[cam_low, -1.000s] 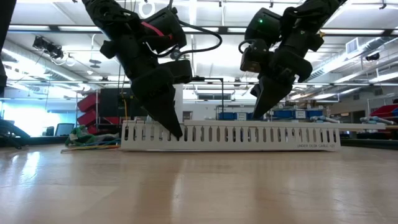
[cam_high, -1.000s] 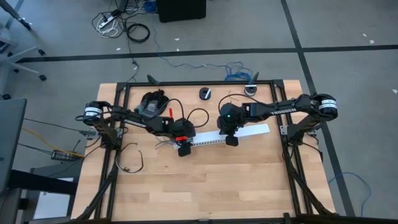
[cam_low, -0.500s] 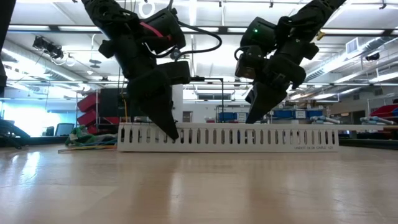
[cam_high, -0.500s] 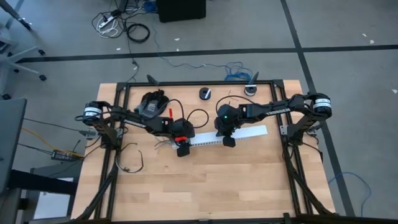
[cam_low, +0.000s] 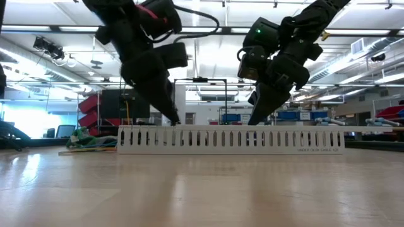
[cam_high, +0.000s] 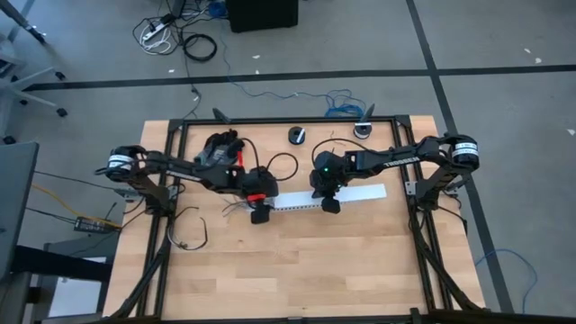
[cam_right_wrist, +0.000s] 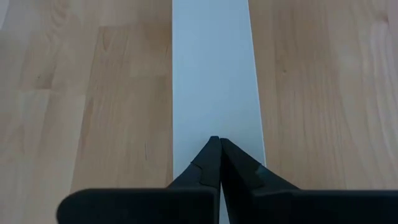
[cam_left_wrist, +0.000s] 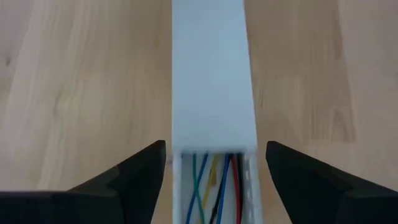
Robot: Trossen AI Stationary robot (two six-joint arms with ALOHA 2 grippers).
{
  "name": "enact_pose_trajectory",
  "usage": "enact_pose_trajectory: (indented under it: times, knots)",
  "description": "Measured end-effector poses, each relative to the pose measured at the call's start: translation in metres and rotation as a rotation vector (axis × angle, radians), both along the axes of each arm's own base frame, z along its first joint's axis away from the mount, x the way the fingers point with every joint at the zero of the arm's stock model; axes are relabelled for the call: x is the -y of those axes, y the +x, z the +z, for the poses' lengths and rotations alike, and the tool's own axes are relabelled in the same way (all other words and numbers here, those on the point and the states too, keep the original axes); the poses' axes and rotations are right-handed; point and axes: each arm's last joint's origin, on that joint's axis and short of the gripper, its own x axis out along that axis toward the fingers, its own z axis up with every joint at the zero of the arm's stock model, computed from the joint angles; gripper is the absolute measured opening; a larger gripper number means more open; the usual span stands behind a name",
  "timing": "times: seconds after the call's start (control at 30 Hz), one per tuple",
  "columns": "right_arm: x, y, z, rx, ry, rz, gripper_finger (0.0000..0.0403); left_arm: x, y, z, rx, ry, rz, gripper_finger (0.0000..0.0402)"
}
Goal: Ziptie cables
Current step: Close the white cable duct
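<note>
a white slotted duct [cam_high: 328,200] lies across the middle of the wooden bench [cam_high: 297,270], running from about 9 o'clock toward 3 o'clock in the high view, with a plain white lid [cam_left_wrist: 213,74] closing most of its length.

the left pincer [cam_high: 258,214] hangs over the duct's 9 o'clock end. in its wrist view the two dark fingers [cam_left_wrist: 130,180] stand wide apart, one on each side of the duct, gripping nothing. between them the lid stops, and the uncovered end of the channel shows the cables [cam_left_wrist: 214,183]: thin wires in green, blue, yellow, red and dark, lying inside the duct. in the high view a few thin strands also stick out onto the bench just beside that end.

the right pincer [cam_high: 330,203] is over the covered stretch near the duct's middle. its fingers [cam_right_wrist: 214,165] are pressed tight together, tips pointing down at the flat lid, holding nothing; whether they touch the lid i cannot tell.

in the low view both arms come down to the duct's top edge [cam_low: 230,127].
</note>
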Motion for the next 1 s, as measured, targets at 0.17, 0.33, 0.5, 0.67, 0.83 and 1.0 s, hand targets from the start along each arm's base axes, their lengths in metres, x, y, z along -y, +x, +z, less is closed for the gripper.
enact_pose_trajectory:
  times: [0.17,0.33,0.5,0.67,0.83,1.0]
  knots:
    - [0.000,-0.001,0.000,-0.005,0.000,-0.001,0.0000,0.000,-0.011,0.002,-0.080,-0.007,0.023,0.0273]
    - [0.000,-0.001,-0.001,-0.005,-0.001,0.001,0.0000,0.000,-0.015,-0.001,-0.130,-0.007,0.034,0.0273]
    - [0.000,-0.001,-0.001,-0.005,-0.002,0.002,0.0000,0.001,-0.018,-0.004,-0.151,-0.020,0.051,0.0273]
    - [0.000,-0.001,-0.001,-0.005,-0.004,0.006,0.0000,0.002,-0.020,-0.007,-0.182,-0.043,0.036,0.0273]
    - [0.000,-0.001,-0.001,-0.005,-0.005,0.007,0.0000,0.003,-0.022,-0.009,-0.215,-0.043,0.034,0.0273]
    - [0.000,-0.001,-0.001,-0.004,-0.008,0.011,0.0000,0.004,-0.025,-0.015,-0.271,-0.050,0.036,0.0273]
